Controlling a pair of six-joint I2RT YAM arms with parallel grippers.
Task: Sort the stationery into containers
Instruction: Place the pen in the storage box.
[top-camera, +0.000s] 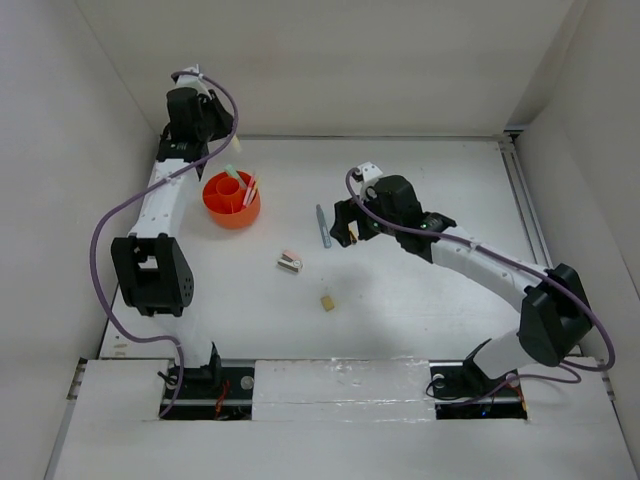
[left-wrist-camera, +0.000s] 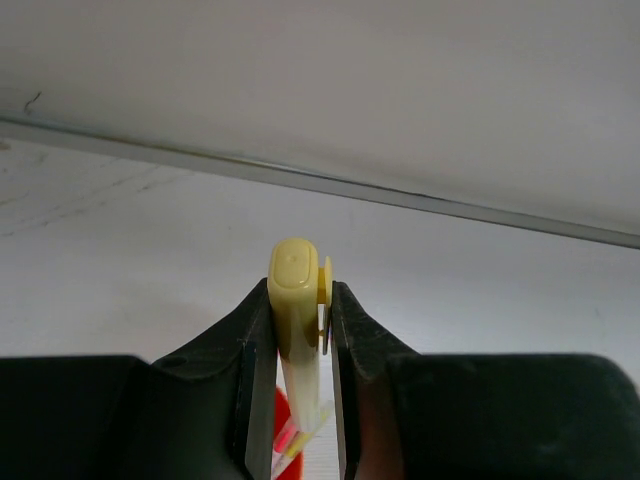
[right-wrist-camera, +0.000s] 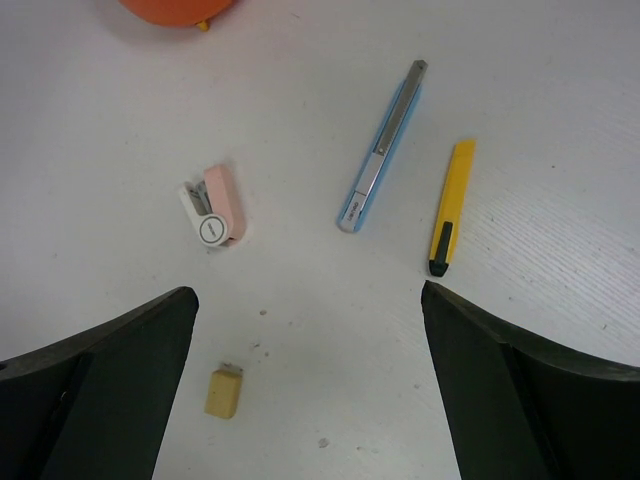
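Pale yellow marker (left-wrist-camera: 293, 285) pinched between left gripper (left-wrist-camera: 300, 312) jaws — upright, over orange cup (top-camera: 231, 203).

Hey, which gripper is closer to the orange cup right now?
Left. The left gripper is at the far rim of the orange cup, jaws shut on a pale yellow marker; the right gripper, jaws open, is well off to its right.

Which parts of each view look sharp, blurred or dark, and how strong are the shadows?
Top external: soft, even light, only faint shadows beside the orange cup. Left wrist: the pale yellow pen is sharp at its cap, the colours beneath it blur, the left claw is near-black. Right wrist: the yellow utility knife and tan eraser are crisp; the right claw is dark, without detail.
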